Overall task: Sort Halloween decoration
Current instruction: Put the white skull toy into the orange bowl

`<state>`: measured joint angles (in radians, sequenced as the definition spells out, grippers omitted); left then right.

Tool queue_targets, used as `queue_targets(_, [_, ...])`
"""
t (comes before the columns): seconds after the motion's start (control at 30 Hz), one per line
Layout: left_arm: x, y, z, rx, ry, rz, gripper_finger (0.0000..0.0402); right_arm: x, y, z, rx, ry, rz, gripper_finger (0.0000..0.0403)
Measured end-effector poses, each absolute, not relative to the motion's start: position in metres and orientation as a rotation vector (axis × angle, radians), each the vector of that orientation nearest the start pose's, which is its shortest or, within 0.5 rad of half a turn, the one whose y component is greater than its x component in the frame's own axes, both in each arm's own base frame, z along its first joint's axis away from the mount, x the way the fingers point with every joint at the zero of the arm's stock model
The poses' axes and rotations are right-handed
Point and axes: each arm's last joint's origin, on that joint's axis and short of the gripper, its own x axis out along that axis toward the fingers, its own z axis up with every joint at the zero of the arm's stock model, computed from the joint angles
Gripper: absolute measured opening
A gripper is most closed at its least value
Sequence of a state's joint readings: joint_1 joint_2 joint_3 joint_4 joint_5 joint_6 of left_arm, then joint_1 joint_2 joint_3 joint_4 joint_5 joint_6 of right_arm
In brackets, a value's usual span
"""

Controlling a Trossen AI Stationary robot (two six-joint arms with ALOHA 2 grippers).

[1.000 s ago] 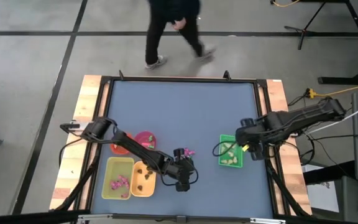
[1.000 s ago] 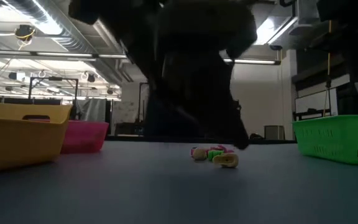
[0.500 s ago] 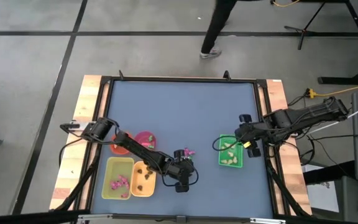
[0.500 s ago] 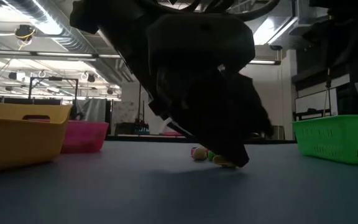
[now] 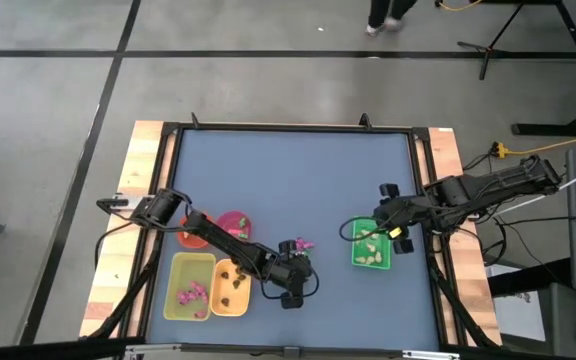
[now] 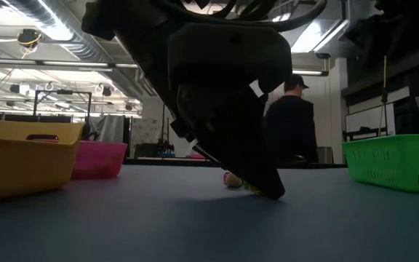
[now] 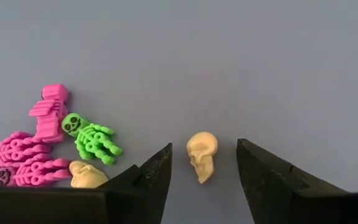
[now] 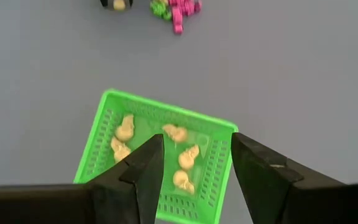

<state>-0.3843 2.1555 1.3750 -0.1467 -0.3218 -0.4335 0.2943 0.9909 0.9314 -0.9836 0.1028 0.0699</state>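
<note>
Writing: none can be read on any tray, bowl or trinket.
Left gripper: low over the blue table, near its front edge; fingers spread, one on each side of a cream skull, not touching it.
Loose trinkets: just beside the skull lie a green skeleton, magenta skeletons and a second cream piece, close together on the tabletop.
Right gripper: hangs above the green tray at the table's right side; fingers apart, nothing between them.
Green tray contents: several cream skulls lie on its floor.
Yellow tray: front left, with magenta trinkets inside.
Orange bowl: just beside the yellow tray, holding dark brown pieces.
Pink bowl: behind them, partly covered by the left arm; contents not clear.
Hidden: in the low view the left arm's dark bulk blocks most of the trinket pile; only a cream and green edge shows at its foot.
Cut off: the magenta skeletons run past the left wrist picture's edge.
Person: stands beyond the table in the low view; only feet show in the high view.
</note>
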Motion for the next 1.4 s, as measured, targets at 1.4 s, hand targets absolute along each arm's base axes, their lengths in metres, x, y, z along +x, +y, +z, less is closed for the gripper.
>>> queue_targets(1.4, [0.402,-0.154,0.155,-0.076,0.844,0.1,0.0038,0.18,0.052,0.297,-0.155,0.835,0.176,0.0186])
